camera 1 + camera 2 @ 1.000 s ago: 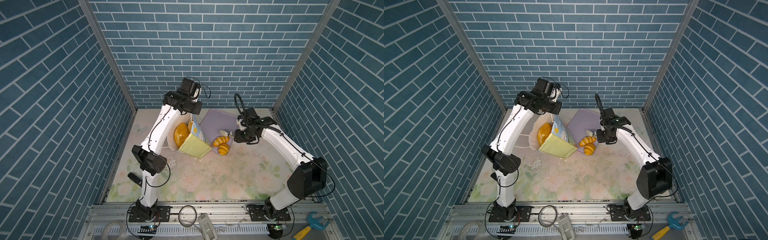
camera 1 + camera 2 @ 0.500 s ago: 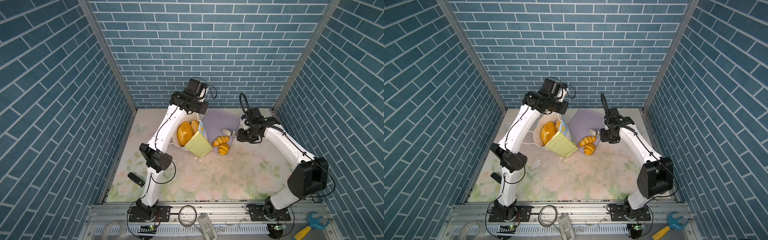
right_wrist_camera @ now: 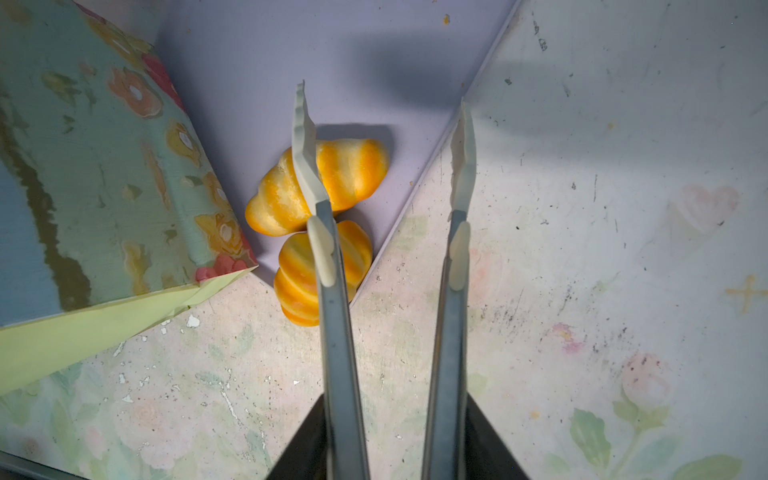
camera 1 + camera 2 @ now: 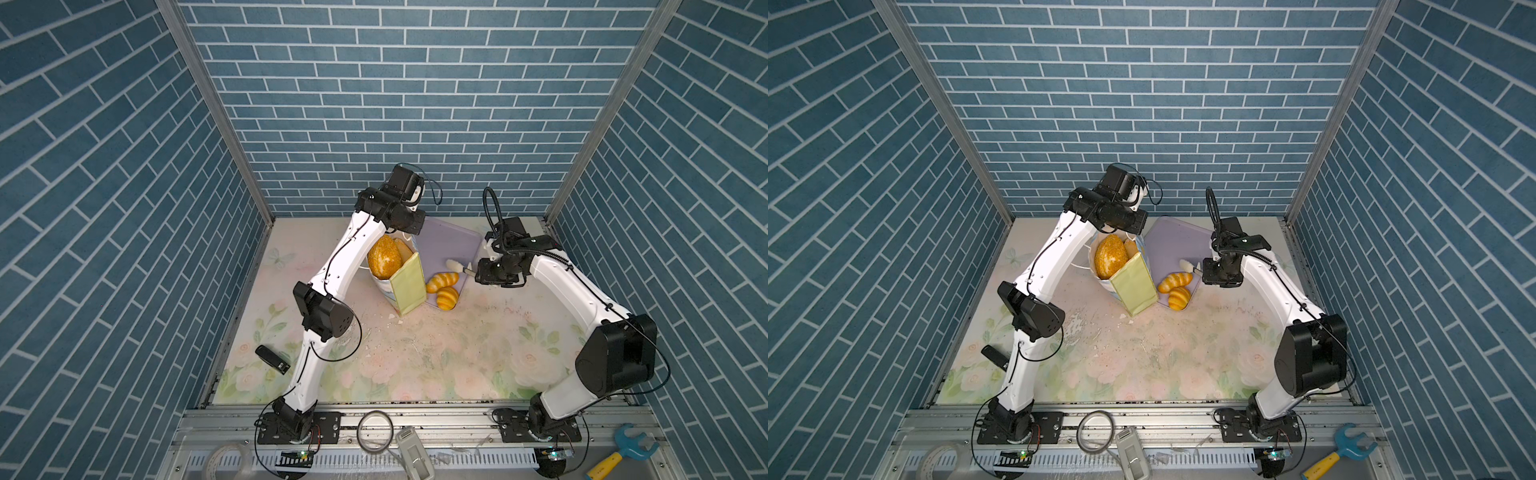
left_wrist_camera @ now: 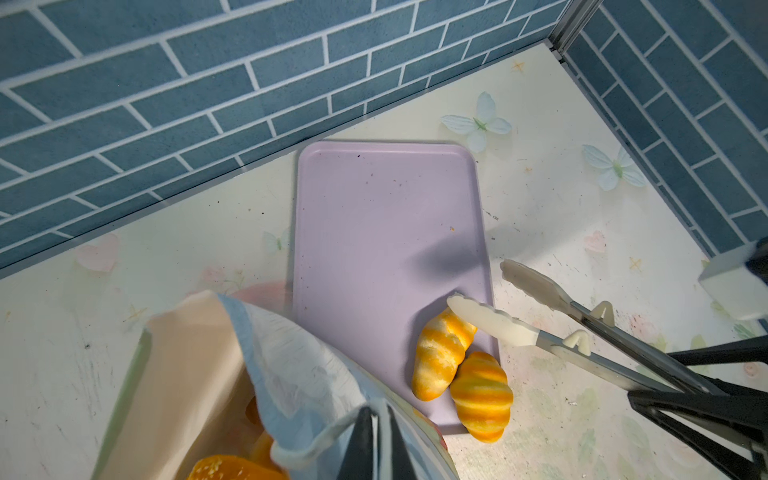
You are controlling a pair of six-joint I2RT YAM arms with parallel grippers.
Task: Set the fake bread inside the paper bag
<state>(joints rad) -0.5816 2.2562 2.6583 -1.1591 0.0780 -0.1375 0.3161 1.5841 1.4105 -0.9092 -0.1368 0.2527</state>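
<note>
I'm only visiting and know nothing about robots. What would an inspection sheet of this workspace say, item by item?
Surface: floral mat, scuffed, white flakes scattered.
Job's things: paper bag tilted, seeded loaf in its mouth; ridged roll on lavender tray corner, second roll overhanging its edge.
Clutter: black device on mat; grey ring and toy wrench on front rail.
Grippers: left gripper shut on bag rim; right gripper holds tongs, open, one tip over the rolls.
Cables: black loop over right wrist.
Surroundings: blue brick-pattern walls on three sides.
</note>
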